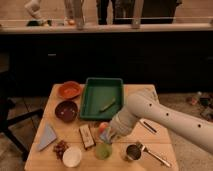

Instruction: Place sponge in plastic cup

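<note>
The plastic cup (103,150) is small, round and light green, standing near the table's front edge. Just above it hangs my gripper (108,136), at the end of the white arm that reaches in from the right. A small blue-grey patch, the sponge (103,135), shows at the gripper's tip. The gripper is shut on it. Most of the sponge is hidden by the gripper, and I cannot tell whether it touches the cup's rim.
On the wooden table (165,140) are a green tray (95,95), an orange bowl (69,90), a dark red bowl (66,110), a pale blue cloth (47,136), a light tan block with dark sides (87,136), a white bowl (72,156), a metal cup (132,152) and a reddish fruit (102,126).
</note>
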`<state>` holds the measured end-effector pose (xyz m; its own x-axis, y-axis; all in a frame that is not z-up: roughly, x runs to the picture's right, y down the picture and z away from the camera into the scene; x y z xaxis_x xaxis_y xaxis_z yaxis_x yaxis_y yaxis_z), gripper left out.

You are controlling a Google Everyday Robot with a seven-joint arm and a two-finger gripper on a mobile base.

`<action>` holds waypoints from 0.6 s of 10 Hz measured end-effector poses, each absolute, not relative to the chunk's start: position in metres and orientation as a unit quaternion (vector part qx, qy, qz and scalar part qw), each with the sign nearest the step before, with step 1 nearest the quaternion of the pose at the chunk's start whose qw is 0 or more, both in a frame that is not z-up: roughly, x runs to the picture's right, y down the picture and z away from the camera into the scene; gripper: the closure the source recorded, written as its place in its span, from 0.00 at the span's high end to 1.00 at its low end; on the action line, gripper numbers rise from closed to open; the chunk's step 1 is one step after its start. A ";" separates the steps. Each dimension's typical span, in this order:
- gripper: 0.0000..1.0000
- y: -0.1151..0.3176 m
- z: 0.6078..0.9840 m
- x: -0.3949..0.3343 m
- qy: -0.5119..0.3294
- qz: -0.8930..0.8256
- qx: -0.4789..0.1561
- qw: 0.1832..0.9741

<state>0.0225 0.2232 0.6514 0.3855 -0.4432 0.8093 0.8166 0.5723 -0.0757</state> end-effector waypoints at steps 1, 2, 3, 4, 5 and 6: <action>0.00 0.225 0.647 0.018 -0.409 -0.400 -0.234 0.787; 0.00 0.228 0.642 0.013 -0.435 -0.405 -0.230 0.771; 0.00 0.230 0.639 0.011 -0.456 -0.407 -0.224 0.759; 0.00 0.230 0.638 0.010 -0.461 -0.408 -0.222 0.756; 0.00 0.230 0.638 0.010 -0.461 -0.408 -0.221 0.756; 0.00 0.230 0.638 0.010 -0.461 -0.408 -0.221 0.756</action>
<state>0.0101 0.2297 0.6378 0.2420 -0.4129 0.8781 0.8211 0.5692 0.0413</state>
